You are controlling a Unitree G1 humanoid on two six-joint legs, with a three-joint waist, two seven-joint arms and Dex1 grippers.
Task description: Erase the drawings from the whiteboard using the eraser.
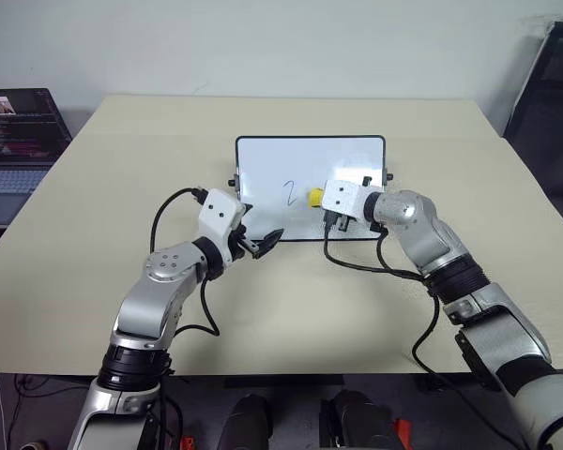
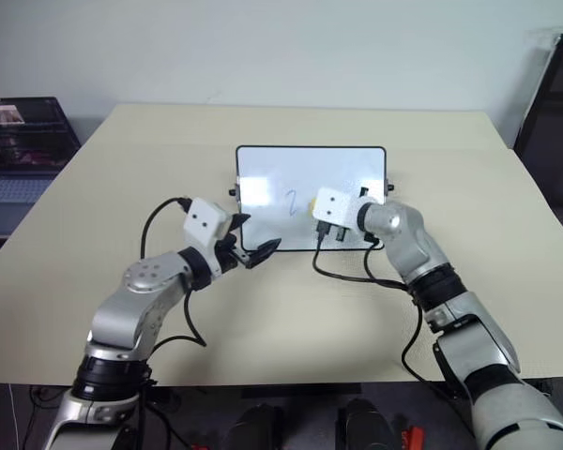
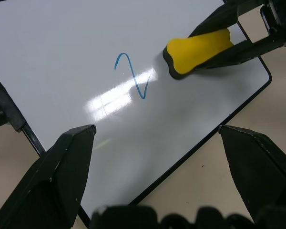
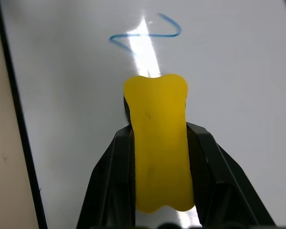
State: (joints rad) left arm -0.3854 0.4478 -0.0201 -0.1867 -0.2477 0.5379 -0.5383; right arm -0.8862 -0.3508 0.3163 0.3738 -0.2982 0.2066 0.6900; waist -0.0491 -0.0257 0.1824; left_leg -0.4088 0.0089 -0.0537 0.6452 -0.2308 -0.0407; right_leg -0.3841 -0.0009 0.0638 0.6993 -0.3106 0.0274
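L gripper (image 1: 263, 244) is hovering at the lower-left corner of the board (image 1: 263, 155), fingers spread wide w/ nothing between them; whether it's touching the frame I can't tell. In the left wrist view the fingers (image 3: 62, 171) are standing apart on either side of the board's lower edge.

Board is standing upright mid-table (image 1: 94, 281), well apart from the laptop (image 1: 19, 141) at the far left. One blue stroke, the "2" (image 1: 288, 193), is sitting just left of centre. It looks like the only drawing left; the area to the right of it is reading clean, though glare is covering part of the surface, so faint marks there could be missed.

R gripper (image 1: 321, 200) is clamping the eraser (image 1: 315, 197) between its fingers, yellow block sticking out past the tips. Eraser is on the board just right of the "2", near but not yet on it. Its dark underside seems pressed to the surface in the left wrist view; actual contact is hard to confirm.

Step in hand, I'd judge: mid-wipe, working leftward. Next move is calling for a slide left across the "2" w/ the eraser kept flat and pressed to the surface, L gripper steadying the board if it shifts.

Hidden: R gripper's body is covering the board's right-centre in the head views; the lower-right frame is behind its cables.
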